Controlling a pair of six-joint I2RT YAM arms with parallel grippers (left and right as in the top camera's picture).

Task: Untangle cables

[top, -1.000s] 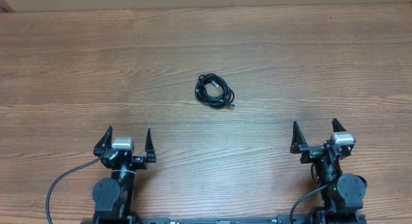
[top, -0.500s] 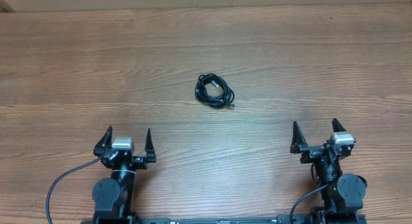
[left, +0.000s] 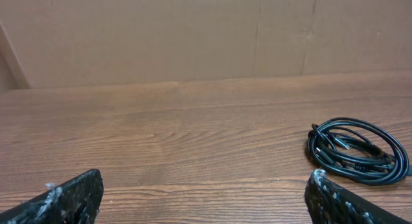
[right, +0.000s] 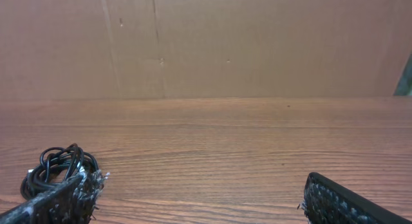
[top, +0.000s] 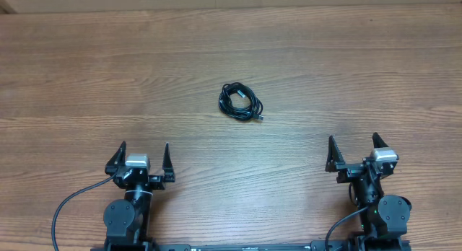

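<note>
- I see the cables [top: 240, 102] as one small, tight coil of thin black cord. It lies flat on the desk [top: 86, 63], roughly midway across its width and farther out than both arms.
- A short plug tip sticks out of the coil at its lower right in the overhead view.
- The left end effector [top: 144, 147] sits near the desk's near edge on the left. Its fingers are spread wide and grasp nothing. The coil is well apart from it, ahead and to its right.
- The right end effector [top: 353, 139] sits near the near edge on the right, likewise released with nothing between its fingers. The coil is well apart from it, ahead and to its left.
- In the left wrist view the coil shows low on the right, just above the tip of the right-hand finger [left: 347, 201]. Bare wood grain runs from there to the desk's far edge.
- In the right wrist view the coil sits at the lower left, partly hidden behind the left-hand finger [right: 61, 201].
- The far edge meets an upright brown cardboard wall [left: 161, 37] along its whole visible width.
- Bare wood surrounds the coil on every side and spans the stretch between the two arms.
- The desk runs off both sides of the overhead view, so I cannot tell where its side edges are.
- A thicker black wire [top: 68, 208] loops out from the left end effector near the near edge.
</note>
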